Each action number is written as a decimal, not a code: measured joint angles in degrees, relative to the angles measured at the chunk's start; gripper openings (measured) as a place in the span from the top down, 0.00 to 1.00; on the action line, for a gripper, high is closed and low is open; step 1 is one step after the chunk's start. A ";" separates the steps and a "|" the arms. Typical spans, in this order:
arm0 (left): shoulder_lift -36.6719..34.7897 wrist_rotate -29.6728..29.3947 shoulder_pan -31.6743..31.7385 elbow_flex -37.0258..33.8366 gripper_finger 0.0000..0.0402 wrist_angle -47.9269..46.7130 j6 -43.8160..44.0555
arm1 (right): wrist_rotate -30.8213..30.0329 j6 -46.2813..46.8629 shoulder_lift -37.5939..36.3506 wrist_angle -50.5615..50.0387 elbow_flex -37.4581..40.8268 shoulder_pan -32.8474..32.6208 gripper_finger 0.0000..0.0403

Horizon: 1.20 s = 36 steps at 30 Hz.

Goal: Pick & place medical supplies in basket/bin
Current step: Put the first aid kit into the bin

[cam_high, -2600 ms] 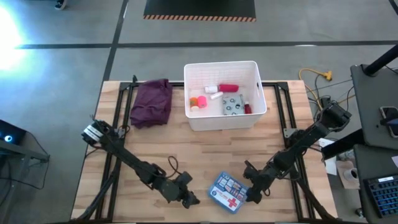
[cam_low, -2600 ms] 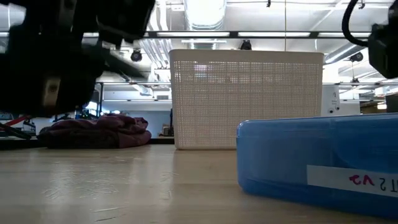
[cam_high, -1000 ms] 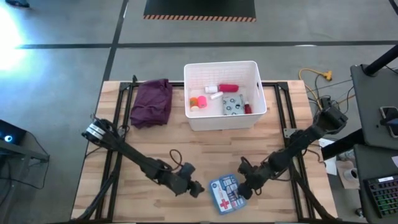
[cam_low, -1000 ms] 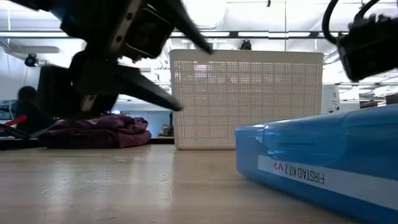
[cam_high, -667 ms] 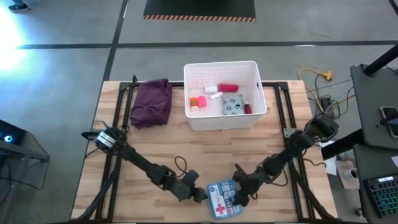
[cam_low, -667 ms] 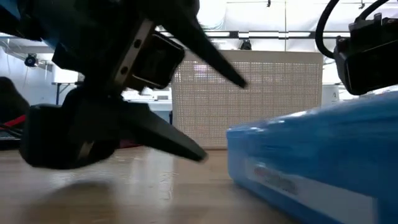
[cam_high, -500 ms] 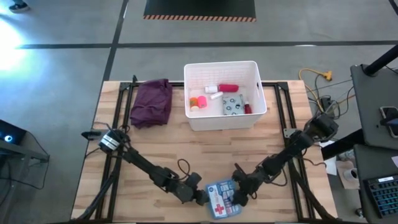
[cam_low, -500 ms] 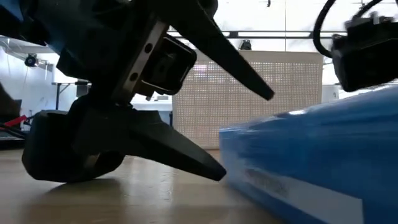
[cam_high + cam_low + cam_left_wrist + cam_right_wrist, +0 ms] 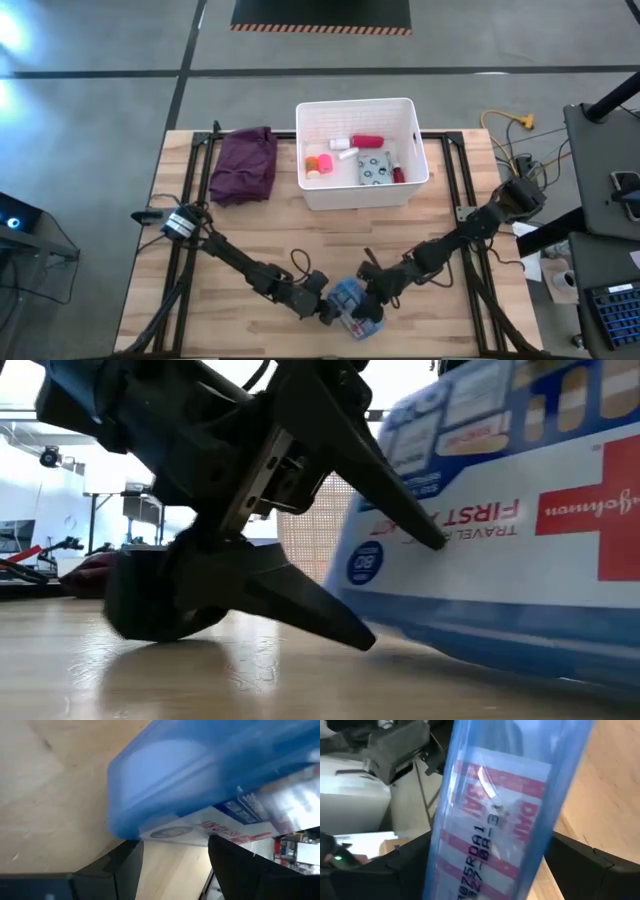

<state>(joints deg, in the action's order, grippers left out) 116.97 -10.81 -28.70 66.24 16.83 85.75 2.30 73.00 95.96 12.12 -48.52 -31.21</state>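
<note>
The first-aid box stands tipped on edge between both hands — left hand half open against its edge. The right hand holds it across its thin side, and the white bin lies well beyond.

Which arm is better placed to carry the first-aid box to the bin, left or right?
Right, probably. The right gripper straddles the tilted first-aid box, a finger on each face in its wrist view. The left gripper is half open, only meeting the box's edge. The bin lies ahead.
</note>
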 joint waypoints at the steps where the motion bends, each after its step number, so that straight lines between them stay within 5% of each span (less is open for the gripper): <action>1: 0.00 -0.01 0.09 0.23 0.50 -0.10 -0.70 | 0.28 -0.44 0.00 -2.02 -0.63 0.00 0.19; 7: -1.01 -2.19 0.47 0.33 0.50 -0.29 -4.34 | 1.24 -1.47 -0.03 -14.06 -3.05 -0.02 0.22; 18: -8.09 -6.40 -0.30 0.13 0.50 -6.60 -12.62 | 0.79 -4.39 -2.33 -18.13 -6.82 0.29 0.56; 23: -19.07 -20.12 -4.71 0.21 0.50 -20.03 -13.38 | -9.36 -7.43 -9.48 -27.84 -10.74 0.77 0.60; 27: -29.34 -35.55 -10.14 0.15 0.50 -28.43 -13.34 | -24.70 -10.09 -16.41 -37.31 -15.82 2.62 0.59; 32: -39.65 -43.96 -13.58 0.15 0.50 -34.40 -14.30 | -40.27 -17.64 -24.93 -47.00 -24.18 12.14 0.58; 34: -42.56 -44.08 -13.65 0.13 0.50 -34.71 -16.74 | -38.41 -22.01 -26.91 -47.32 -27.17 19.77 0.58; 36: -45.07 -44.22 -13.65 0.13 0.50 -34.61 -20.06 | -29.71 -26.06 -27.61 -47.96 -29.96 30.13 0.58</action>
<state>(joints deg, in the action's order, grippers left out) 71.89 -55.02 -42.35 66.37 -17.78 65.69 -27.42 46.94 68.36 -35.84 -78.48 -1.08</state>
